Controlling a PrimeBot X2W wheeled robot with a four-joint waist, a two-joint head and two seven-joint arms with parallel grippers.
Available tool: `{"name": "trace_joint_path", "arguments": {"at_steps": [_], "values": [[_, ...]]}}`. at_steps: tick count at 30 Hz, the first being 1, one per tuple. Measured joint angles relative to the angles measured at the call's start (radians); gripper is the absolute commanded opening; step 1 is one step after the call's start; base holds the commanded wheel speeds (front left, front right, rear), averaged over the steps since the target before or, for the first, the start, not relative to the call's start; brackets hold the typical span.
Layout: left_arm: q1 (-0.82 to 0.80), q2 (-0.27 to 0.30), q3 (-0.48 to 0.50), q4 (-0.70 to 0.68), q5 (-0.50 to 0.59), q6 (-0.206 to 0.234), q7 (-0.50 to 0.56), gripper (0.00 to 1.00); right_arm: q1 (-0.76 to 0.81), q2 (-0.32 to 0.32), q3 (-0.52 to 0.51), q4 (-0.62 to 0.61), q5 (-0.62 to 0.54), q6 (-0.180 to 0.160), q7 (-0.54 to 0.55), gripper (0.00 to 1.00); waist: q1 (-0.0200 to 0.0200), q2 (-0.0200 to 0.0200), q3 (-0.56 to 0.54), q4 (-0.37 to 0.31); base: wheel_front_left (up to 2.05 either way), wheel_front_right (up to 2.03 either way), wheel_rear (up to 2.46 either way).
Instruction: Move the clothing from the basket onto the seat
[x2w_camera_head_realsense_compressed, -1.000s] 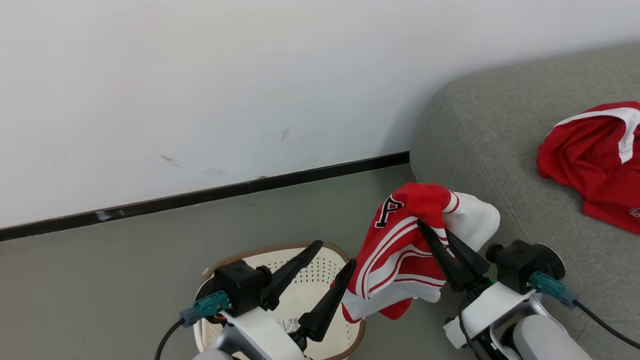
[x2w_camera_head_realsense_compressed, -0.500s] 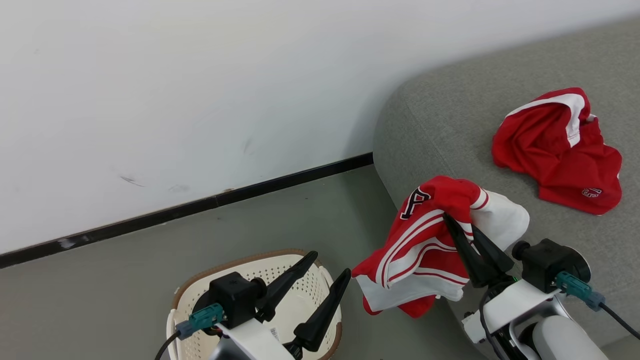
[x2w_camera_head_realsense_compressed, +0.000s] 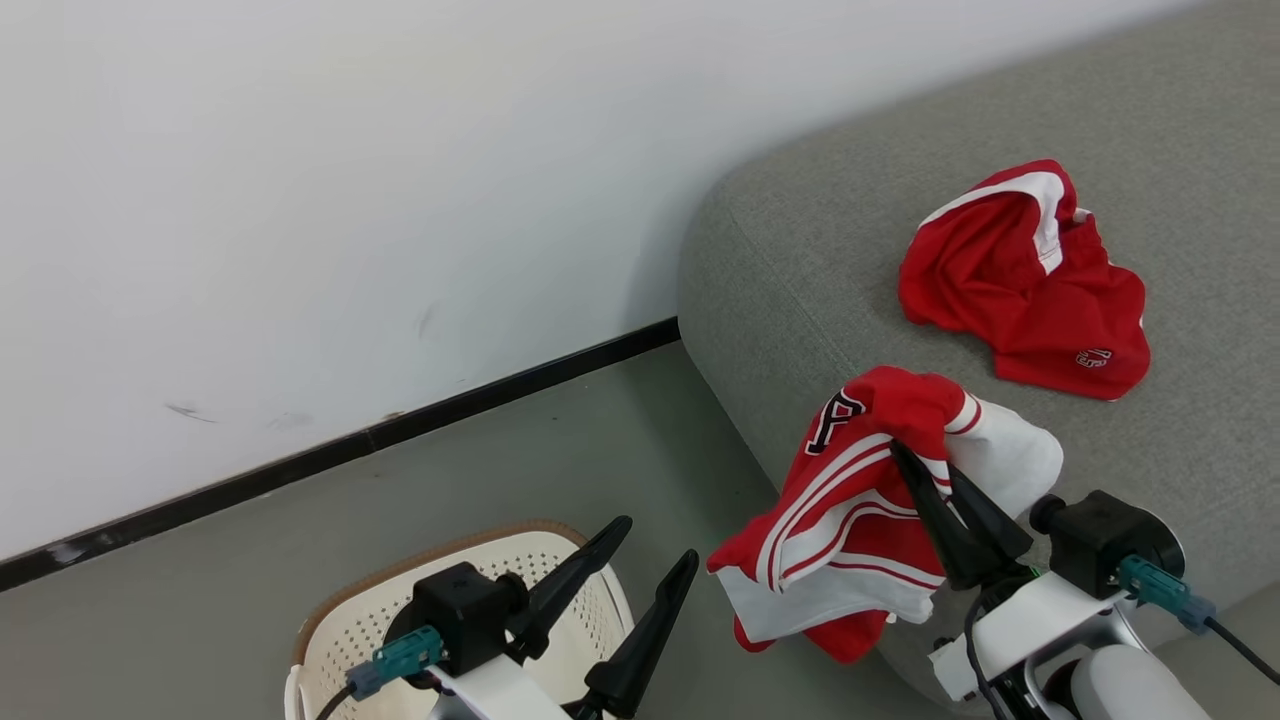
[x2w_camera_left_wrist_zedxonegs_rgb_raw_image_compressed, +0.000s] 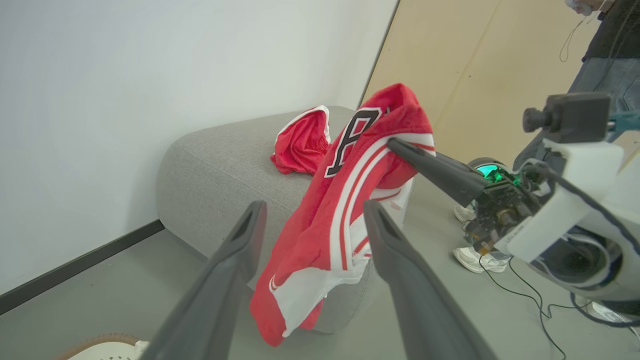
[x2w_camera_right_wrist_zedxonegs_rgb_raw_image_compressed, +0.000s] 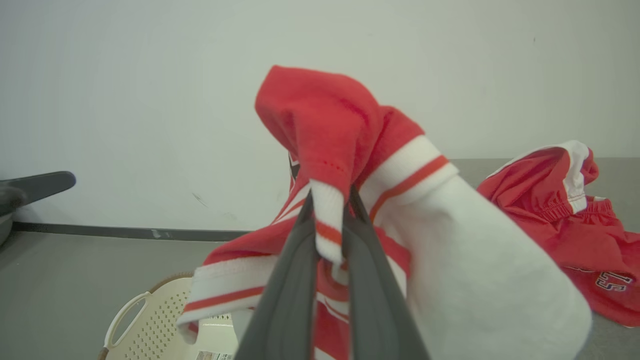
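1. Basket (x2w_camera_head_realsense_compressed: 335, 640): stands on the grey floor (x2w_camera_head_realsense_compressed: 560, 450), well apart from the seat (x2w_camera_head_realsense_compressed: 800, 260), on its left side. The part of it in the head view shows a perforated cream wall and a brown rim.

2. Left gripper (x2w_camera_head_realsense_compressed: 655, 540): positioned above the basket's right edge, left of the seat. Its fingers are spread apart and nothing lies between them.

3. Held garment (x2w_camera_head_realsense_compressed: 850, 510): red with white stripes, black-and-white lettering and a white part. It hangs at the seat's near left corner, its lower hem clear of the floor. Contact between the fabric and the seat cannot be determined.

4. Right gripper (x2w_camera_head_realsense_compressed: 897, 452): fingers pressed together on a bunched fold at the top of the held garment. In the right wrist view the fabric is pinched between both fingers. The gripper sits at the seat's front edge.

5. Second garment (x2w_camera_head_realsense_compressed: 1020, 290): red with white trim, crumpled on top of the seat, apart from the held garment and further in from the seat's edge.

6. White wall (x2w_camera_head_realsense_compressed: 350, 180) with dark skirting strip (x2w_camera_head_realsense_compressed: 400, 430): runs behind the seat.

7. In the left wrist view, a person's shoes (x2w_camera_left_wrist_zedxonegs_rgb_raw_image_compressed: 472, 260) stand on the floor beyond the seat.
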Motion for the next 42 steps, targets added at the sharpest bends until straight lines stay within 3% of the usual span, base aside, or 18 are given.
{"name": "trace_joint_path", "arguments": {"at_steps": [14,22,42], "values": [[0.031,0.000,-0.005,-0.011,0.001,0.001,-0.016,1.00,-0.001,-0.034,-0.024,0.020,0.090,0.000,0.000,0.00,0.0000,0.0000,-0.014,-0.071,0.00,0.00,0.00],[0.035,-0.019,-0.041,-0.039,0.007,0.002,-0.016,1.00,-0.017,-0.052,-0.088,0.055,0.185,0.000,0.003,0.00,0.0000,0.0000,-0.009,-0.072,0.00,0.00,0.00],[0.041,-0.023,-0.074,-0.090,0.035,0.002,-0.006,1.00,-0.320,-0.174,-0.230,0.222,0.348,0.000,0.151,0.00,0.0000,0.0000,0.039,-0.030,0.00,0.00,0.00]]}}
